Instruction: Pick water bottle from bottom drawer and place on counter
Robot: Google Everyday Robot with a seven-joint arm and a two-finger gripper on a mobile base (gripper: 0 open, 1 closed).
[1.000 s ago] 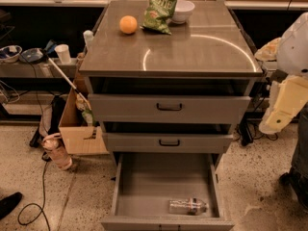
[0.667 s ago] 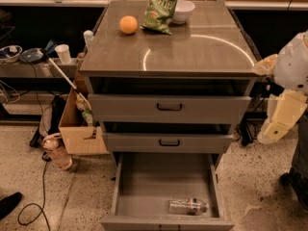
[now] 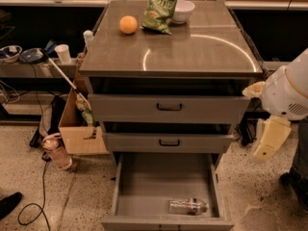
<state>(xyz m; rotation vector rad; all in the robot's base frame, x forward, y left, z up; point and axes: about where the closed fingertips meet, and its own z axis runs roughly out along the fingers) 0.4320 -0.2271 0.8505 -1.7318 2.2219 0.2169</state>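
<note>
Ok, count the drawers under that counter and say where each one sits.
3: the top drawer just under the counter, the middle drawer below it, and the bottom drawer pulled out, holding the water bottle. None seem hidden. The gripper hangs right of the middle drawer.

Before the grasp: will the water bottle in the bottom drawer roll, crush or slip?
The water bottle lies on its side on the flat floor of the bottom drawer, so a nudge would probably roll it. Its clear crinkled plastic looks thin: likely light, may dent when squeezed. The claw hangs right of the cabinet, apart from the bottle.
</note>
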